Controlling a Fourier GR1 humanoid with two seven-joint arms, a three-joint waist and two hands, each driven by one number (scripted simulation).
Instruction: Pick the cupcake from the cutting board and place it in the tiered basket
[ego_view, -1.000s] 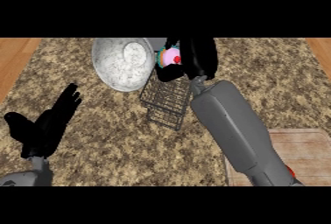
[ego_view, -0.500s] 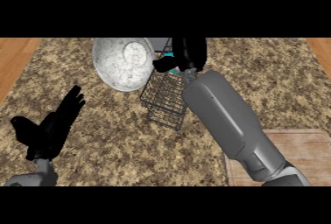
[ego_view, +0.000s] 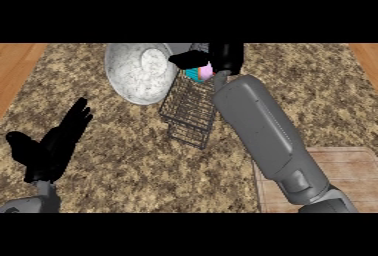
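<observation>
My right hand (ego_view: 221, 57) reaches over the top of the black wire tiered basket (ego_view: 190, 114) at the back of the counter. Its thumb is spread open above the released cupcake (ego_view: 199, 73), of which a teal wrapper and a bit of pink frosting show just below the hand. The cupcake is at the basket's upper tier; whether it touches the wire I cannot tell. The right forearm (ego_view: 262, 135) hides part of the basket's right side. The wooden cutting board (ego_view: 347, 175) lies at the lower right. My left hand (ego_view: 52, 147) rests open at the lower left, fingers up.
A large speckled grey bowl (ego_view: 140, 72) stands just left of the basket, touching or nearly touching it. The speckled brown counter top (ego_view: 133, 170) spreads between the left hand and the basket. Wooden strips show at the far left and right edges.
The right hand has opened and moved a little right and up off the cupcake, leaving it at the basket's upper tier. The left hand has stayed open, drifting only slightly.
</observation>
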